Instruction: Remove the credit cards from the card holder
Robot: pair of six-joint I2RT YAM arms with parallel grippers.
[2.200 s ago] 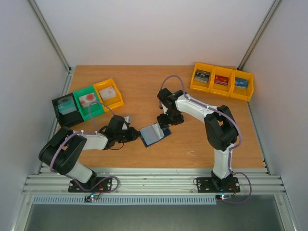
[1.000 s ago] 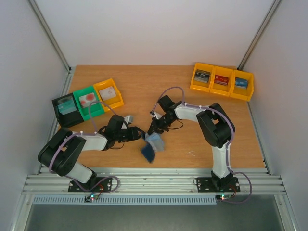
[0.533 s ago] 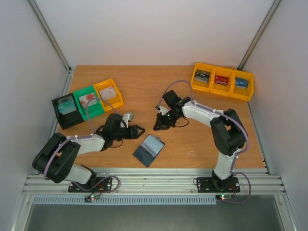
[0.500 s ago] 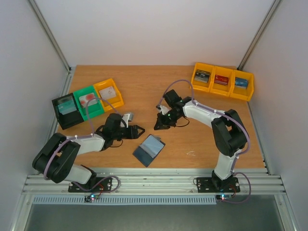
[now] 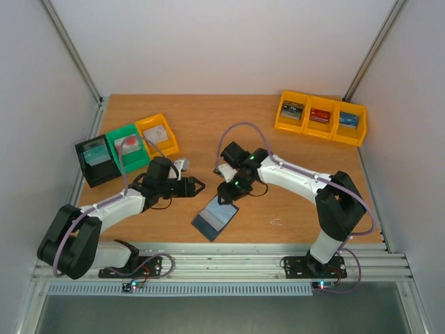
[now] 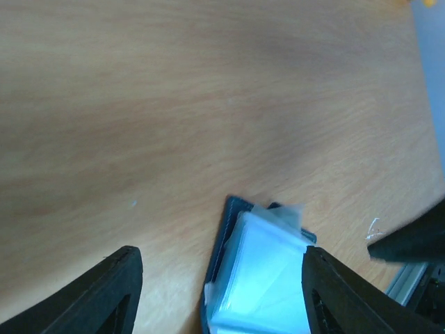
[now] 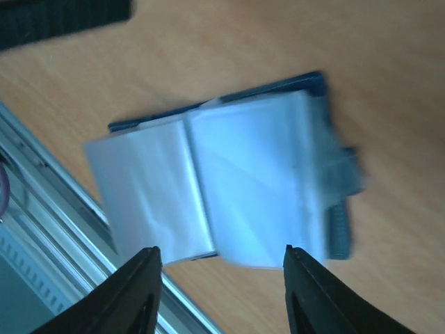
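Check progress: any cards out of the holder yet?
Done: card holder lies open on the table, pale lining up. In hand: nothing; right gripper hangs over it, left gripper beside, both open, empty. Left: no card lies loose nearby; pulling looks unstarted.

We find the card holder (image 5: 215, 218) on the table (image 5: 208, 125) near its front edge, left gripper (image 5: 197, 186) behind-left of it, right gripper (image 5: 227, 193) just behind it, left bin row (image 5: 126, 147) and right bin row (image 5: 321, 118) farther back at the sides.
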